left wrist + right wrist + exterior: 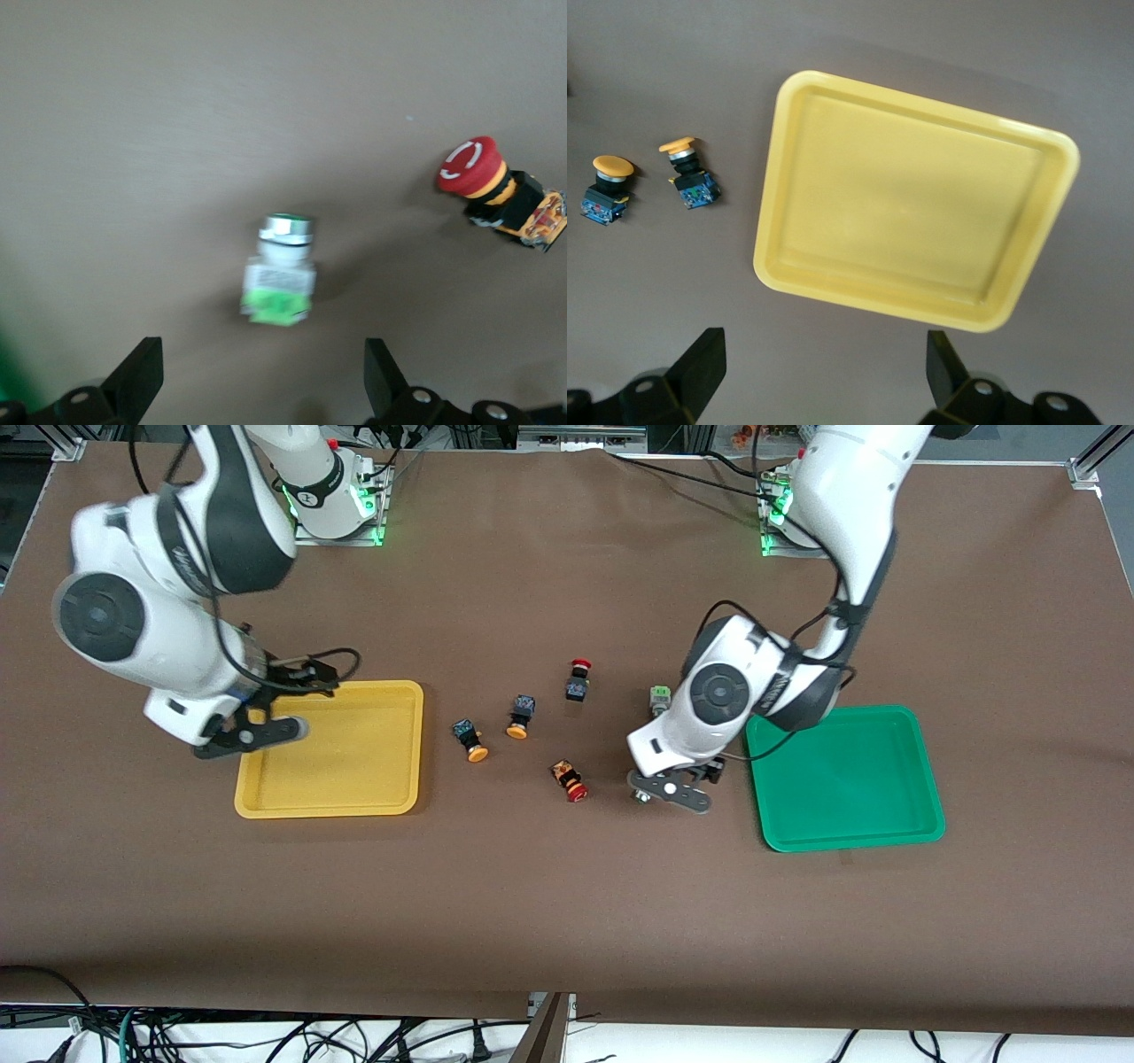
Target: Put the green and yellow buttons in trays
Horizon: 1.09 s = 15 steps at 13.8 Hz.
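Observation:
Two yellow buttons (470,740) (520,716) lie on the table between the trays, and both show in the right wrist view (607,187) (688,168). One green button (659,699) lies beside the left arm. The other green button (279,282) lies on its side under my open, empty left gripper (671,790) (261,382), next to the green tray (842,779). My right gripper (252,731) (824,367) is open and empty over the edge of the yellow tray (354,753) (921,204) at the right arm's end. Both trays are empty.
Two red-capped buttons lie among the others: one (578,678) farther from the front camera, one (570,779) (496,188) close to the left gripper. Brown table cloth all around.

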### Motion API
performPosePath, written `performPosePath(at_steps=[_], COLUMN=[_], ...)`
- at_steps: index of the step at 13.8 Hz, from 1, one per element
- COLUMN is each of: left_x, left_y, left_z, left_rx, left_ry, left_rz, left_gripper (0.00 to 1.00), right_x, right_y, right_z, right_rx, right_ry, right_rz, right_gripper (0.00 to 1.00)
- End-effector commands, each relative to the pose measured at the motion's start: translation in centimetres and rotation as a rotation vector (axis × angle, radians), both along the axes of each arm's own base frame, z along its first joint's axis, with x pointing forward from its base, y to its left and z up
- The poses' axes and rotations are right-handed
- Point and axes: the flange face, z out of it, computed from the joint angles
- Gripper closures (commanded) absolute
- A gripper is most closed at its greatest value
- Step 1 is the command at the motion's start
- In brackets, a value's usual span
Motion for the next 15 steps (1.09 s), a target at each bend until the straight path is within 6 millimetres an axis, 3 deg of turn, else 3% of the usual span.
performPosePath(at_steps=[1, 3, 5, 6, 7, 8, 10, 12, 15], left_x=[0.1, -0.2, -0.2, 0.0, -0.1, -0.2, 0.0, 0.3, 1.2], left_y=[-1.0, -1.4, -1.5, -1.2, -1.3, -1.3, -1.2, -1.0, 0.8], left_z=[-2.9, -5.0, -5.2, -5.3, -5.4, -5.5, -5.3, -4.5, -0.2], left_rx=[-0.014, -0.013, 0.020, 0.043, 0.049, 0.050, 0.065, 0.066, 0.094], left_ry=[-0.034, -0.035, -0.064, -0.080, -0.082, -0.081, -0.094, -0.103, -0.089], left_rz=[0.019, -0.003, -0.048, -0.074, -0.082, -0.081, -0.100, -0.092, -0.055], left_gripper=[0.00, 0.00, 0.00, 0.00, 0.20, 0.63, 0.71, 0.92, 0.95], right_x=[0.2, 0.1, 0.4, 0.1, -0.3, -0.5, -1.7, -2.6, -3.5], right_y=[4.8, 9.4, 10.6, 12.2, 13.2, 13.4, 15.3, 16.6, 16.0], right_z=[-3.0, -8.6, -11.9, -14.2, -16.2, -17.8, -20.7, -22.5, -24.1], right_rx=[0.030, 0.039, 0.073, 0.085, 0.089, 0.092, 0.087, 0.088, 0.083], right_ry=[0.023, 0.018, 0.024, 0.024, 0.005, -0.022, -0.057, -0.075, -0.078], right_rz=[0.039, 0.087, 0.073, 0.082, 0.090, 0.080, 0.052, 0.053, 0.050], right_gripper=[0.00, 0.00, 0.00, 0.00, 0.00, 0.00, 0.00, 0.00, 0.02])
